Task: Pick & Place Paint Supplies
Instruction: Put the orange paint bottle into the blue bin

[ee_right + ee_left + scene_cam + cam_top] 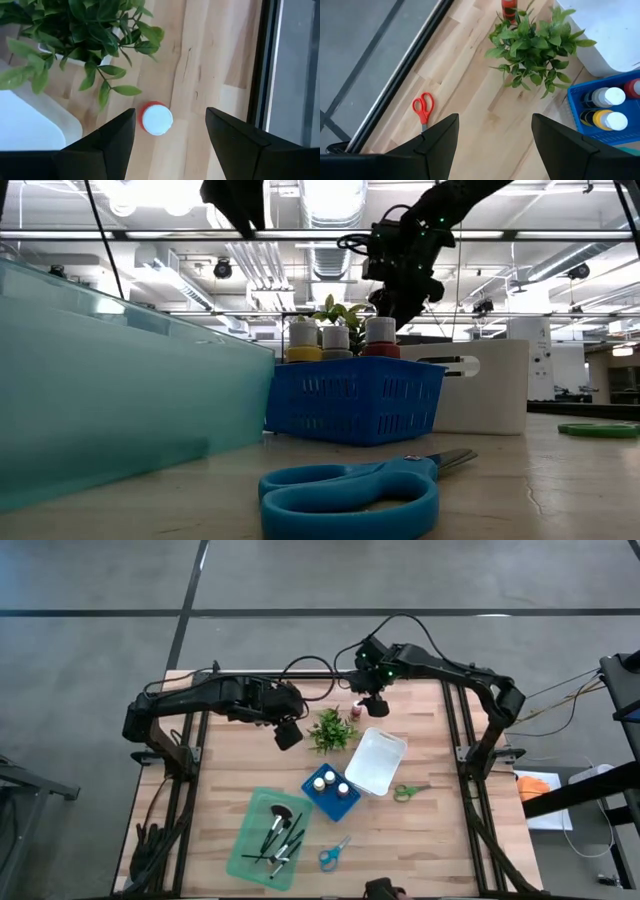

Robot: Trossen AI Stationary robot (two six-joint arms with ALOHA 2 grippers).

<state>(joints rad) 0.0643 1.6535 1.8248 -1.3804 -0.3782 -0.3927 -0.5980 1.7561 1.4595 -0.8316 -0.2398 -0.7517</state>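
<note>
Fingers (240, 145) of the right gripper (170, 145) stand spread above the red paint bottle (156, 119), just beside the plant (80, 30); left gripper (495, 145) likewise spread near the plant.

Pale wood-grain table (420, 840), dark-edged; leafy green plant (331, 730); red paint bottle (156, 119) with a white cap; white bin (376, 761); blue slotted basket (331, 791) holding white-capped bottles (610, 96); translucent teal tray (268, 832) of black brushes (280, 832); scissors in blue (333, 854), green (408, 792) and red (423, 107); both arms black
</note>
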